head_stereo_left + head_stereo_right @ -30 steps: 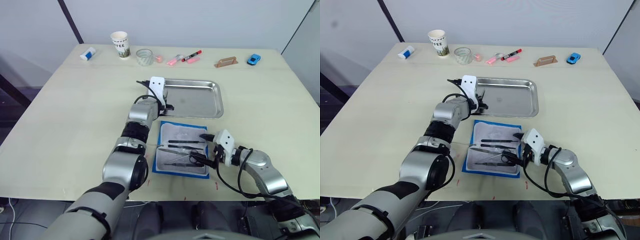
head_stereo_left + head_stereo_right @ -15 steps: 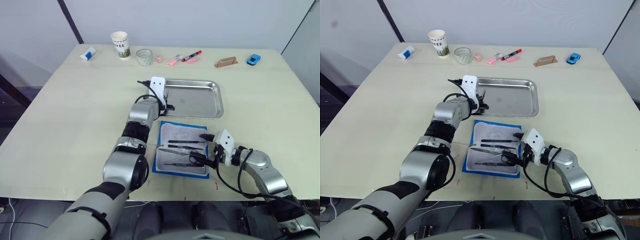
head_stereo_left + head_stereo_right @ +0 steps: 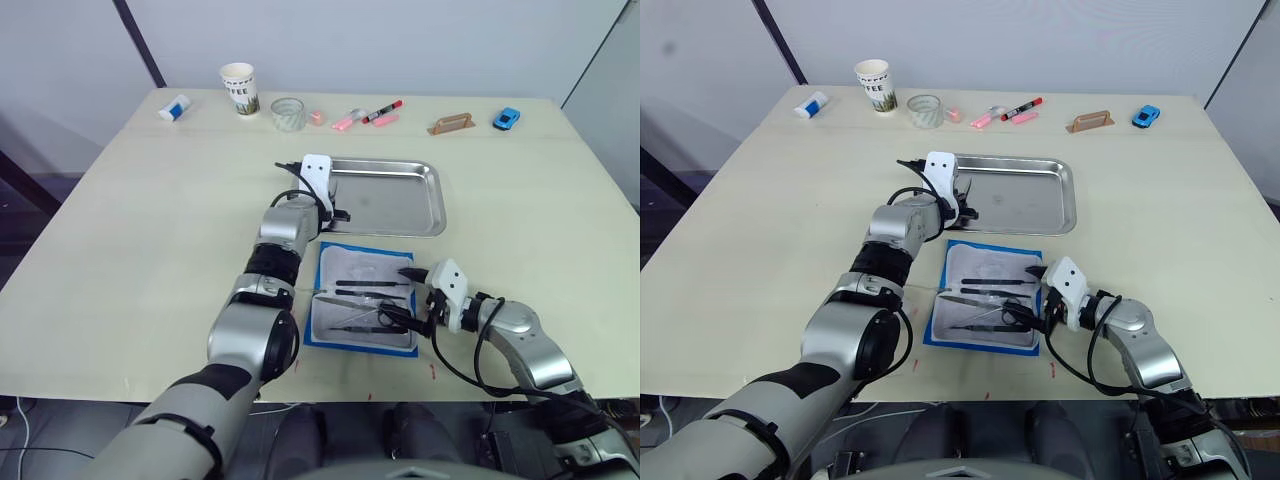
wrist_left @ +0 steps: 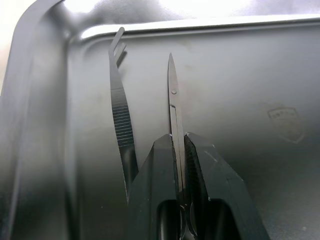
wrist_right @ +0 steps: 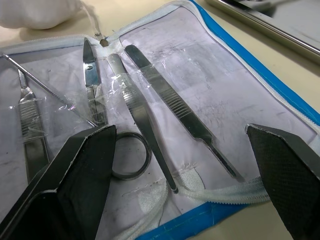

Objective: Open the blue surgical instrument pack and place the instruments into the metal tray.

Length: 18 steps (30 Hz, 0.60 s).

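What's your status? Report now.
Left pincer shut on scissors over metal tray. Right pincer open over opened blue pack. Nothing in the way.

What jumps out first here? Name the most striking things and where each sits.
The opened blue fabric instrument pack lies at the table's near edge, slim silver instruments on its pale lining, the open right gripper over them. Behind it, the left gripper holds silver scissors over the shiny steel tray.
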Tool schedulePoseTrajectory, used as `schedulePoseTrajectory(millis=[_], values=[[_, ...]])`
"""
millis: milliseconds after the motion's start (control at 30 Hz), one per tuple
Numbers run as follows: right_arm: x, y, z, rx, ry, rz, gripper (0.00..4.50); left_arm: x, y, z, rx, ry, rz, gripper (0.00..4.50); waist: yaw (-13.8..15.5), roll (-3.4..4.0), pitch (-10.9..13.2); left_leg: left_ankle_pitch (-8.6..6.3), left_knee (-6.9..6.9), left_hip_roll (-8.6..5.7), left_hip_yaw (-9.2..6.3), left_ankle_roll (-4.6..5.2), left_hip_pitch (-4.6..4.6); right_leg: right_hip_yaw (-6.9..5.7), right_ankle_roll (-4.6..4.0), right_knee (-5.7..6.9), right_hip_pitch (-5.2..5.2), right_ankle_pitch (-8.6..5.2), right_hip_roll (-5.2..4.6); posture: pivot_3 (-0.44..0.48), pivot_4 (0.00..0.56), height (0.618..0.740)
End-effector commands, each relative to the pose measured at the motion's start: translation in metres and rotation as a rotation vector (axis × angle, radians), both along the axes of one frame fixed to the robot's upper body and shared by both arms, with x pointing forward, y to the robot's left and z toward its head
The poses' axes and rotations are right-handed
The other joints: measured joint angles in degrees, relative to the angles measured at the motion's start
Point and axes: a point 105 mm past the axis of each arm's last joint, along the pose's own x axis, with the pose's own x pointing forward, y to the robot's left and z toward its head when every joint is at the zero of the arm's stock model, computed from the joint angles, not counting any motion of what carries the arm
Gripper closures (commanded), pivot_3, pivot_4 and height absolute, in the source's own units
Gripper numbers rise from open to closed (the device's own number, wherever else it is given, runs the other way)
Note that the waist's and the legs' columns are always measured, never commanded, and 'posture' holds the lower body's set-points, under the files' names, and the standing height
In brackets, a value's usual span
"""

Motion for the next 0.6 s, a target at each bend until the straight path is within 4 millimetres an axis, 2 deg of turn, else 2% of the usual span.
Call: schedulePoseTrajectory(millis=[33, 467, 533, 600], values=[[-0.0099, -0.0110, -0.0470, -0.111, 0.151, -0.056, 0.00, 0.0039, 0.0017, 0.0123, -0.003, -0.040, 0.005, 4.45, 0.0, 0.00, 0.0, 0.00, 0.00, 0.00, 0.00, 0.00, 0.00, 0.00, 0.00, 0.00, 0.00, 0.00, 0.00, 0.000, 0.150, 0.718], [-0.0095, -0.0105, -0.0465, -0.111, 0.149, -0.055, 0.00, 0.0035, -0.0015, 0.0120, -0.035, -0.033, -0.002, 4.45, 0.0, 0.00, 0.0, 0.00, 0.00, 0.00, 0.00, 0.00, 0.00, 0.00, 0.00, 0.00, 0.00, 0.00, 0.00, 0.000, 0.150, 0.718], [-0.0094, -0.0104, -0.0465, -0.111, 0.149, -0.054, 0.00, 0.0035, -0.0012, 0.0125, -0.032, -0.036, -0.002, 3.65, 0.0, 0.00, 0.0, 0.00, 0.00, 0.00, 0.00, 0.00, 0.00, 0.00, 0.00, 0.00, 0.00, 0.00, 0.00, 0.000, 0.150, 0.718], [-0.0094, -0.0106, -0.0465, -0.111, 0.149, -0.054, 0.00, 0.0038, -0.0004, 0.0129, -0.023, -0.040, 0.003, 3.09, 0.0, 0.00, 0.0, 0.00, 0.00, 0.00, 0.00, 0.00, 0.00, 0.00, 0.00, 0.00, 0.00, 0.00, 0.00, 0.000, 0.150, 0.718]])
